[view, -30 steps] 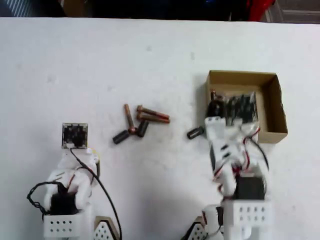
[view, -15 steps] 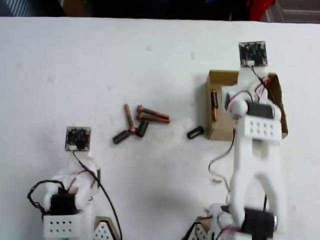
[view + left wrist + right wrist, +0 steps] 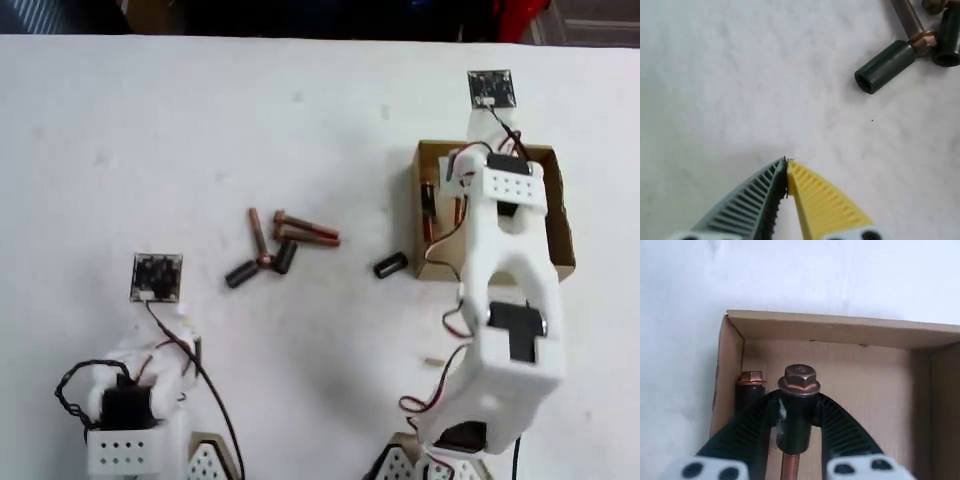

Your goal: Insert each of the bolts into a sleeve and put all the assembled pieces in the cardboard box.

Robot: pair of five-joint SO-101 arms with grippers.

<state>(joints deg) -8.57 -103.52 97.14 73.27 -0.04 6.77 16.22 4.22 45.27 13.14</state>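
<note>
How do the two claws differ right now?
The left gripper is shut on nothing, above the table; the right gripper is shut on a sleeved bolt over the cardboard box. The left gripper's fingers are grey and yellow; the right gripper's are black. Both are ridged.

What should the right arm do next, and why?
Probably open the right gripper's fingers to release the sleeved bolt. It is held above the open cardboard box, and one assembled piece lies inside along a wall, clear of the drop.
</note>
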